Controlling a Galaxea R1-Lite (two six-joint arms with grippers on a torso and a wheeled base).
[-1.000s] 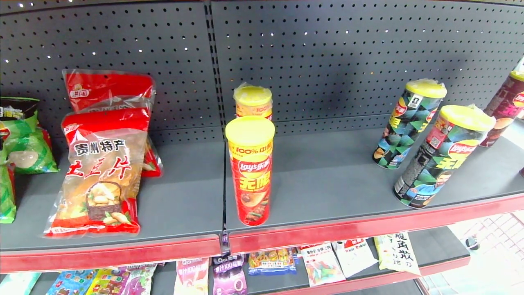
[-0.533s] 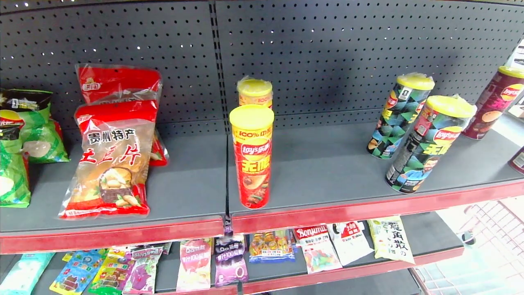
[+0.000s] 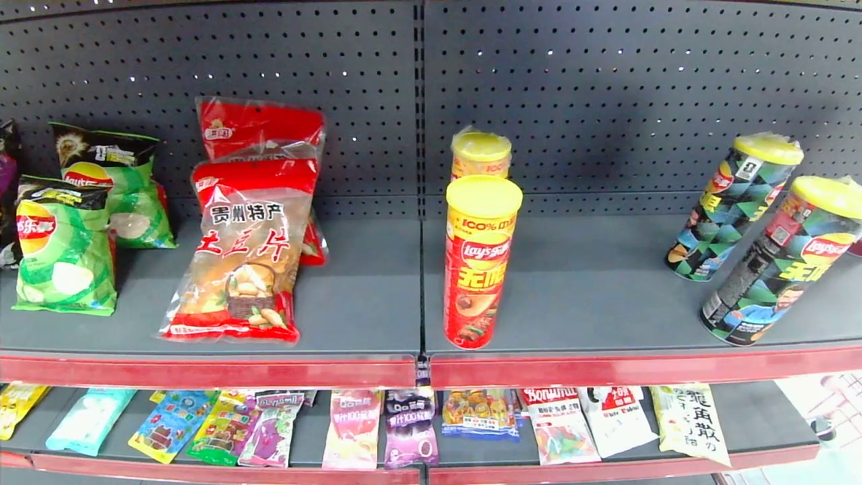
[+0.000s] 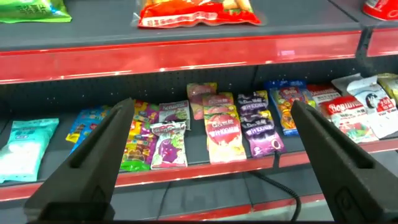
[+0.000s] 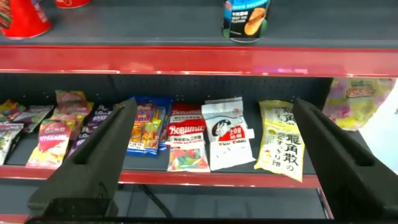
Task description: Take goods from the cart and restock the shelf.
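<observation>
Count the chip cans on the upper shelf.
4. A red can at the shelf's front, a yellow-lidded can directly behind it, and at the right a front patterned can and rear patterned can. Others may be hidden past the right edge.

**A shop aisle**

This is a shop, shown by its retail shelving. A grey metal shelf [image 3: 572, 289] has a perforated back panel [image 3: 606, 101] and a red front rail [image 3: 606, 369]. Goods stand on it facing outward: red cans [image 3: 479, 263] one behind the other, bags [image 3: 246, 263] leaning in pairs, and dark cans [image 3: 734, 202] at the right. On the lower shelf [image 3: 761, 411], small packets [image 3: 411, 428] lie side by side.
</observation>
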